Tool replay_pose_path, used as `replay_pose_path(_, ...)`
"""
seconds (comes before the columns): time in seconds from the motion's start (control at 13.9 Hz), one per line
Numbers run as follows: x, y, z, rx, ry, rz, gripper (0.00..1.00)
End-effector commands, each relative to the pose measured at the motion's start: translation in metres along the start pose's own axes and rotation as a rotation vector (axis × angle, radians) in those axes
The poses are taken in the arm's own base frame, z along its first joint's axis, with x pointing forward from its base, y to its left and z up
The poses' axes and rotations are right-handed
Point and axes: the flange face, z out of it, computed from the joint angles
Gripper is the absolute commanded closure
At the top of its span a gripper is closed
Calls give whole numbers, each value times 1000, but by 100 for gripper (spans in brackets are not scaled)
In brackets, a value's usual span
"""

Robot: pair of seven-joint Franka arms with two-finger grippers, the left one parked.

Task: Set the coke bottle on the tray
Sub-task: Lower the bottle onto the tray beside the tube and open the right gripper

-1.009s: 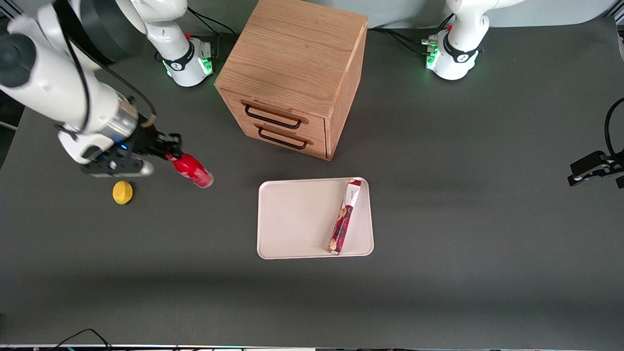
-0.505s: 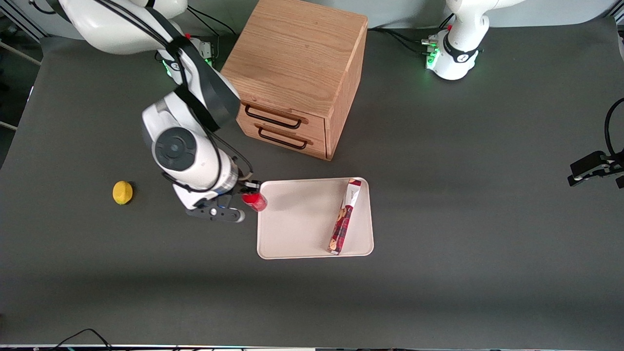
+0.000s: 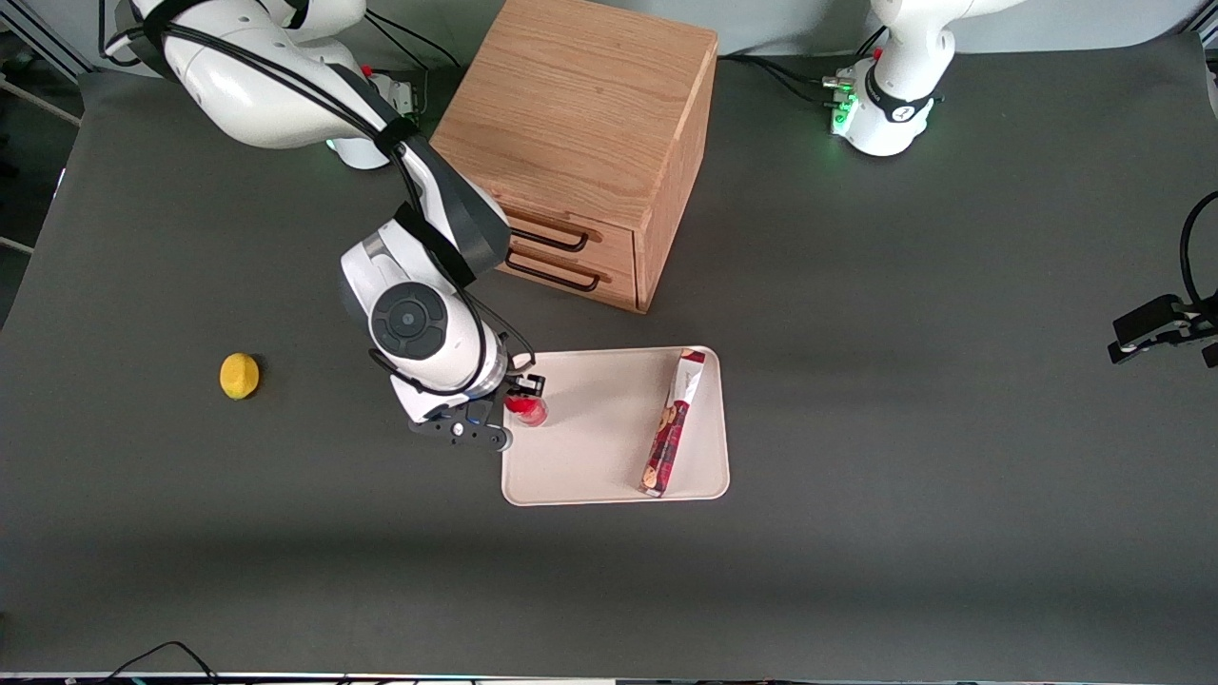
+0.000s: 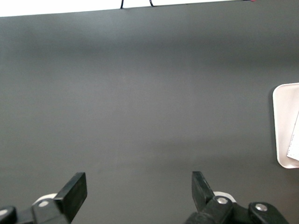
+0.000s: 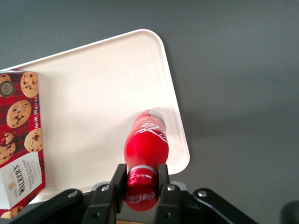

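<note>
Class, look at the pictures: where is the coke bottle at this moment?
The coke bottle is held by its neck in the claw, over the tray near the rim toward the working arm's end, apart from the cookie packet.

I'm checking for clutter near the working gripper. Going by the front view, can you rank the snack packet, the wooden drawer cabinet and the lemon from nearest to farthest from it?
The gripper holds the red coke bottle over the cream-white tray.
1. Red-and-white snack packet, lying in the tray.
2. Wooden drawer cabinet, farther from the camera.
3. Yellow lemon, toward the working arm's end.
</note>
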Motion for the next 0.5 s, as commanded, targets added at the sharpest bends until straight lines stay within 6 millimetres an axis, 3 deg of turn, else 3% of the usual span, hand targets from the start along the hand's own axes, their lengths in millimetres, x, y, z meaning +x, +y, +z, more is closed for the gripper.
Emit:
replay_pose_path(0.0,2,-10,-4,5,27,22,91)
replay_pose_path(0.14,4,-9,-5,4,31,20,51)
replay_pose_path(0.29,10,0,-19,8,54,16,21)
replay_pose_path(0.43,10,5,-45,15,79,20,0)
